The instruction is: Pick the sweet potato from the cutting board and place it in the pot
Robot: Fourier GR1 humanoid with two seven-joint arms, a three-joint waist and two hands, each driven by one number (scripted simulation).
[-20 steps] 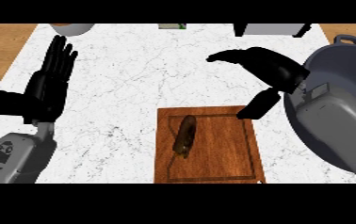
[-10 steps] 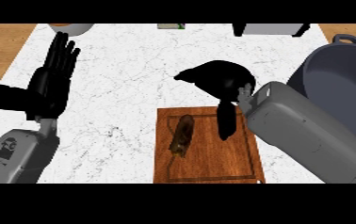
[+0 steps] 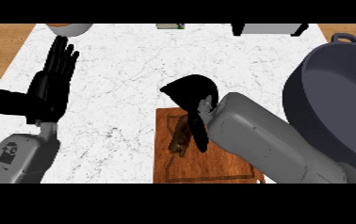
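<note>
A brown sweet potato (image 3: 180,138) lies on the wooden cutting board (image 3: 181,169) at the lower middle of the head view. My right hand (image 3: 193,93) hovers over the board's far edge, and its fingers (image 3: 199,133) hang down right beside the potato's right side, partly hiding it. The fingers are not curled round it. The large grey pot (image 3: 327,100) stands at the right edge, partly cut off. My left hand (image 3: 52,84) rests open at the left, fingers up.
A bowl (image 3: 69,28) sits at the far left corner. A small item (image 3: 170,26) and a grey appliance (image 3: 271,28) stand along the far edge. My grey right forearm (image 3: 268,145) covers the board's right part.
My right hand has swung left from near the pot to above the board, and its fingers have come down beside the sweet potato. The left hand has stayed in place.
</note>
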